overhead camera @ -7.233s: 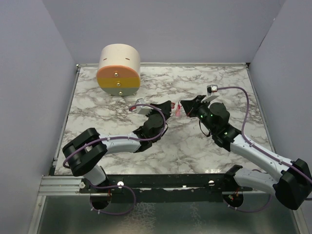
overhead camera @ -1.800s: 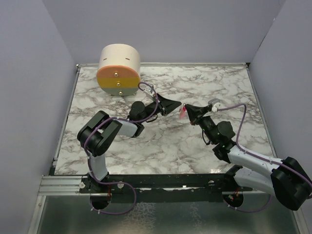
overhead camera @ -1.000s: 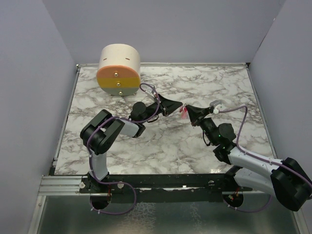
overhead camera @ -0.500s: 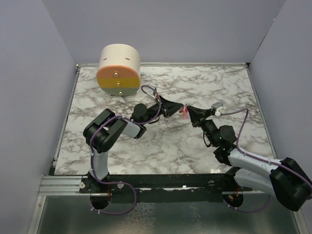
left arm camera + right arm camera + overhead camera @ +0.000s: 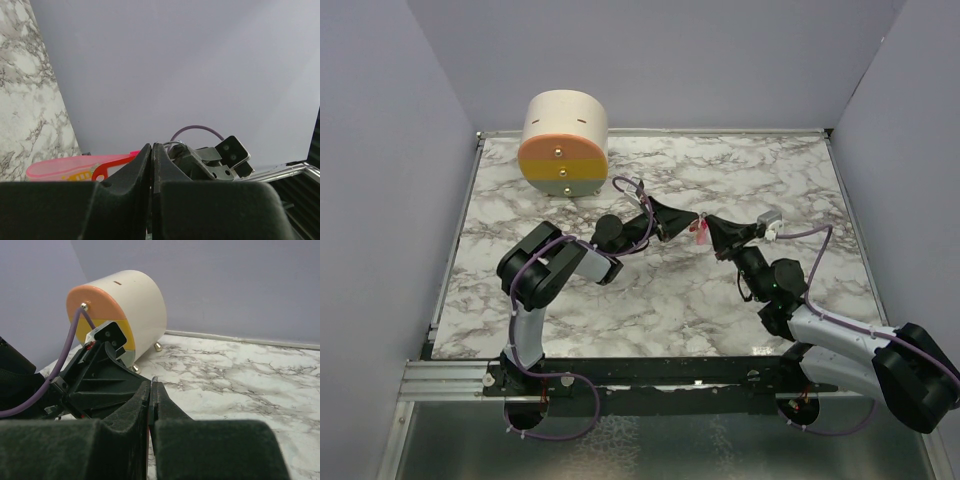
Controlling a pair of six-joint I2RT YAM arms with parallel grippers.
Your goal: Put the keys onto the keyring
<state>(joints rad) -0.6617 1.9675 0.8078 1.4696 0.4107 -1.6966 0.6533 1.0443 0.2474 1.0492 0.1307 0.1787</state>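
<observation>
Above the middle of the table my two grippers meet tip to tip: left gripper (image 5: pixel 692 217) (image 5: pixel 151 147), right gripper (image 5: pixel 706 221) (image 5: pixel 150 382). Both stand shut. A thin metal ring (image 5: pixel 172 143) peeks out at the right gripper's tips. That is the keyring, and its pink strip (image 5: pixel 60 167) hangs down from there, a pink-red speck (image 5: pixel 698 233) from above. The keys, a small red flat piece (image 5: pixel 96 172) with a hole at its lower end, lies against the strip. Its upper end runs behind my left finger, and a red glint shows between the right jaws.
A cream cylinder with an orange and yellow face (image 5: pixel 565 140) (image 5: pixel 125 305) stands at the back left of the marble table (image 5: pixel 670 300). Grey walls close in the left, back and right sides. The left arm's black body (image 5: pixel 95 385) fills the right wrist view's left.
The tips stay together and drift slightly right. The left arm's elbow has shifted right toward the centre. The pink and red pieces still hang under the tips.
</observation>
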